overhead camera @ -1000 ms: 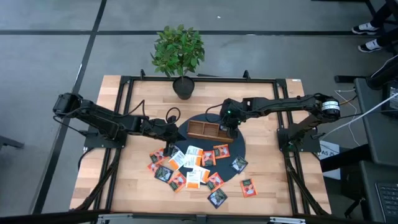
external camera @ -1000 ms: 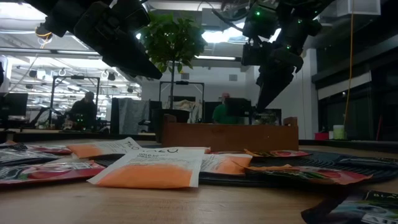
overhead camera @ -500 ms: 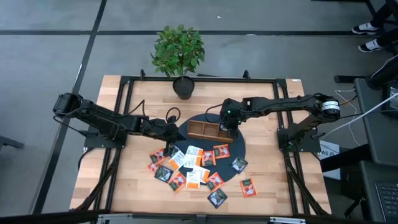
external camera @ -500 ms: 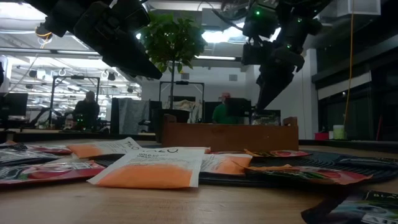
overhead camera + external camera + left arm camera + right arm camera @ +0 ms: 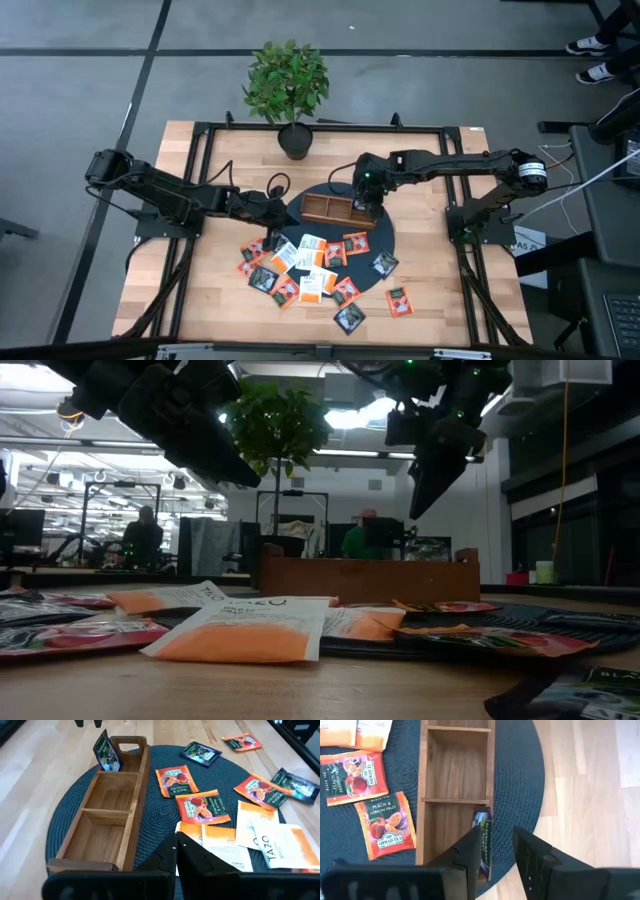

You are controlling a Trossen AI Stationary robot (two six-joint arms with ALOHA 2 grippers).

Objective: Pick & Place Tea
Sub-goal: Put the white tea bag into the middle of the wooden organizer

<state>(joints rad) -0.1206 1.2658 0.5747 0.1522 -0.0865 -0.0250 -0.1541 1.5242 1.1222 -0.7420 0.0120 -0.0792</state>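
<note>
Right pincer (image 5: 371,204) is hanging above the right-hand end compartment of the wooden tray (image 5: 331,209), its arm reaching in from the right edge of the tabletop (image 5: 430,300), bent at the elbow and pointing downward. Its two fingers (image 5: 470,855) are standing apart with nothing between them. Just below them a dark green sachet (image 5: 483,842) is standing on edge in that end compartment, leaning against the tray's outer wall; from the left wrist view it (image 5: 106,754) is sticking up above the rim beside the handle cutout. The other two compartments are showing bare wood.

Left pincer (image 5: 283,218) is hovering over the near left rim of the round dark mat (image 5: 385,237), fingers clenched together on nothing, its arm stretching low from the left side of the tabletop.

Loose tea sachets (image 5: 312,265), orange, white and dark, are lying scattered and overlapping in front of the tray, some on the mat, some on the bare wood, one orange one (image 5: 399,301) off to the right on its own.

From table height the tray's inside is being hidden by its front wall, but the standing sachet's top is showing above it, and both arms are dark shapes against the ceiling lights. A potted plant (image 5: 288,85) is sitting at the far edge.
</note>
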